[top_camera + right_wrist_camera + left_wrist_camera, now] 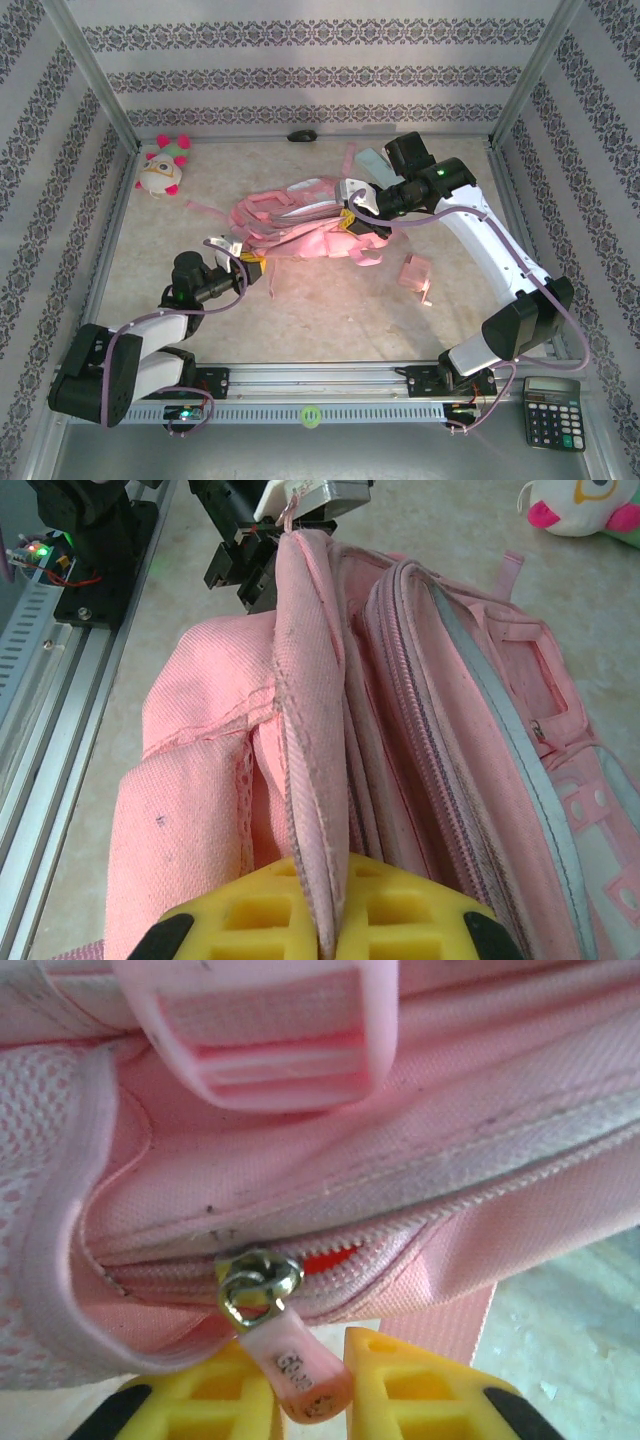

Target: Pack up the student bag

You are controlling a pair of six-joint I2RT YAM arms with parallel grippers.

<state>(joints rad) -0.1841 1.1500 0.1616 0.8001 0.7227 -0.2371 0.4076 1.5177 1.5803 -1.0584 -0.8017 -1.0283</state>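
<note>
The student bag (300, 225) lies on its side mid-table, pink with lighter pockets and loose straps. My left gripper (252, 265) is at its near left end. In the left wrist view its yellow fingers (420, 1395) are closing on the pink zipper pull (300, 1370), which hangs from a metal slider (258, 1282). The zipper (400, 1245) is slightly parted, with red showing inside. My right gripper (350, 210) is at the bag's far right end. It (335, 925) is shut on an upright pink fabric edge (310, 710) of the bag (190, 810).
A white-and-pink plush toy (165, 165) sits at the back left. A small pink item (415, 273) lies right of the bag. A calculator (552, 410) rests by the front right corner, off the mat. A dark object (301, 134) lies at the back wall.
</note>
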